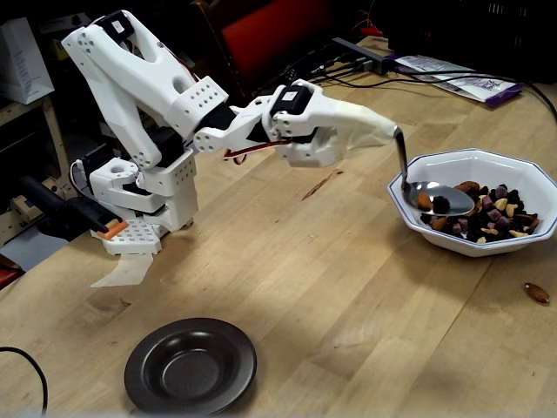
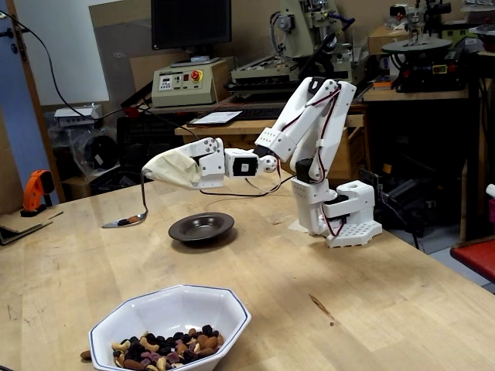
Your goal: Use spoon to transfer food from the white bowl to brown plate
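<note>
No food lies on the plate (image 1: 190, 365) yet: the gripper (image 1: 383, 137), fingers hidden under cloth, holds the spoon (image 1: 426, 193) hanging below them, loaded with food (image 1: 432, 202), clear of the bowl (image 2: 168, 320).

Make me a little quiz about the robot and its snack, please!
1. True or false: the brown plate is empty.
2. What sits in the spoon? A) some of the food B) water C) nothing
3. What small thing lies alone on the table beside the white bowl?

Key: 1 true. 2 A. 3 a stray almond.
</note>
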`<state>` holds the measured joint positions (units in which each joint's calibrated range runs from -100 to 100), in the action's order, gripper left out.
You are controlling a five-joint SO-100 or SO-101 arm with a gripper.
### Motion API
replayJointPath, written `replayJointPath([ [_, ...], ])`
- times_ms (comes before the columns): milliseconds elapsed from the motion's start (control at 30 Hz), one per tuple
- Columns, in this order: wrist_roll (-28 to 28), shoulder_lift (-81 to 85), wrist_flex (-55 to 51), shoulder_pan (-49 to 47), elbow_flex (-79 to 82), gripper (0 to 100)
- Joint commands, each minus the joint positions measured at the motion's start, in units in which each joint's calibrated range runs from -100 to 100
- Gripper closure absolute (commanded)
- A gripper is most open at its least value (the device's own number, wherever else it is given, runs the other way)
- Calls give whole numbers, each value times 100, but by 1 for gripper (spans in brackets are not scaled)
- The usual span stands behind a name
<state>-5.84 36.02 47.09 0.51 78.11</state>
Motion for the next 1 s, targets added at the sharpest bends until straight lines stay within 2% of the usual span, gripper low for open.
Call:
replayJointPath([
  [0,10,296,121,460,-59,96],
  [467,10,279,121,1623,-42,96],
  [733,10,330,121,1890,587,96],
  [967,10,1092,121,2075,1144,96],
])
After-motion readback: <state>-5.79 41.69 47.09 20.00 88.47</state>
